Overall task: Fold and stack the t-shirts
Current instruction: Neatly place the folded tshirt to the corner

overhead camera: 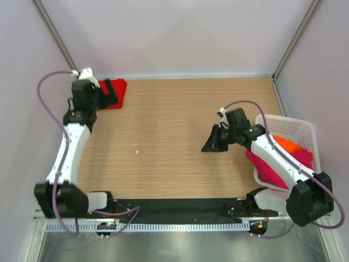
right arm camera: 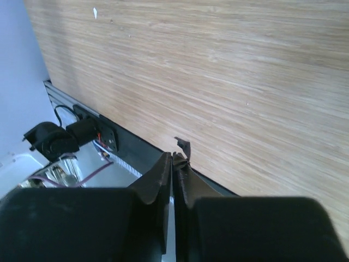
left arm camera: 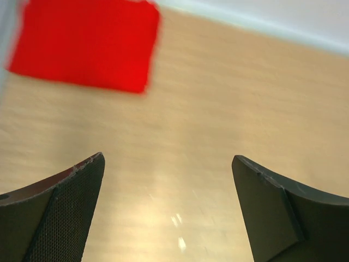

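Note:
A bright red t-shirt [overhead camera: 121, 90], folded into a flat rectangle, lies in the far left corner of the table. My left gripper [overhead camera: 110, 93] hovers high over its near edge, partly covering it. In the left wrist view the red t-shirt [left arm camera: 87, 43] lies ahead and to the left of the wide open left gripper [left arm camera: 168, 159], which holds nothing. A magenta-pink t-shirt [overhead camera: 267, 169] and an orange t-shirt [overhead camera: 292, 147] lie bunched in the basket. My right gripper [overhead camera: 209, 146] hangs over the table's middle right, and in the right wrist view this gripper [right arm camera: 173, 155] is shut and empty.
The white lattice basket [overhead camera: 289, 121] stands at the right edge of the wooden table [overhead camera: 163, 131]. The pink shirt spills over its left wall under my right arm. A small white speck [overhead camera: 136, 144] lies mid-table. White walls close in the back and both sides.

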You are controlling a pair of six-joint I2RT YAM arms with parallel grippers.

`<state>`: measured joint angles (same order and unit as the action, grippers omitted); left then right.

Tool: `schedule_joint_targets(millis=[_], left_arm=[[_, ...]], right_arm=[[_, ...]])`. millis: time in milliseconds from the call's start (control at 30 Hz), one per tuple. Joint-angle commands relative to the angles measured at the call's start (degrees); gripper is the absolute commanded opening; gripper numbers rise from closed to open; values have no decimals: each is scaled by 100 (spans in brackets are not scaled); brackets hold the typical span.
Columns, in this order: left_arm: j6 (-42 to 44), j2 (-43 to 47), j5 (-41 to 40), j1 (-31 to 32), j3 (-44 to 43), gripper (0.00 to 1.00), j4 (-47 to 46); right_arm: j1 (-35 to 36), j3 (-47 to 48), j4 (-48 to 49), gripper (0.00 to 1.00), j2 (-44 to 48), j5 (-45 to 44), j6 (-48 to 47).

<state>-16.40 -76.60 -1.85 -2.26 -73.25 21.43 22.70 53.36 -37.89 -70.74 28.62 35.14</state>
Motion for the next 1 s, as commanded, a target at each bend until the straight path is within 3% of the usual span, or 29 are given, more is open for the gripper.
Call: schedule_joint_targets(millis=[0, 167, 200, 233, 367, 533, 700, 800, 967], left_arm=[[-399, 838, 643, 898, 1162, 100, 956], [-1382, 2383, 1388, 1263, 2366, 100, 741], [-1505, 2578, 1589, 1333, 2516, 100, 609], [-1828, 3006, 1913, 1386, 2848, 100, 225], [-2908, 3878, 2890, 1413, 3667, 100, -742], [-3878, 5767, 3445, 1448, 5159, 100, -1106], [-5045, 7858, 3866, 1457, 6471, 100, -1185], [-5286, 7494, 4131, 1474, 6649, 100, -1659], [-5854, 7793, 4157, 1483, 6973, 100, -2289]], right_arm=[[24, -702, 1159, 14, 594, 3, 616], [42, -1898, 2539, 24, 1439, -224, 1398], [59, -2022, 2610, 31, 1588, -295, 1434], [59, -2223, 2637, 46, 1842, -548, 1470], [85, -2822, 2831, 79, 2608, -638, 1523], [103, -3797, 2822, 99, 3618, -928, 1881], [112, -4518, 2770, 100, 4716, -1130, 2287], [121, -4756, 2498, 100, 5043, -1271, 2366], [121, -4923, 2067, 100, 5684, -1359, 2384]])
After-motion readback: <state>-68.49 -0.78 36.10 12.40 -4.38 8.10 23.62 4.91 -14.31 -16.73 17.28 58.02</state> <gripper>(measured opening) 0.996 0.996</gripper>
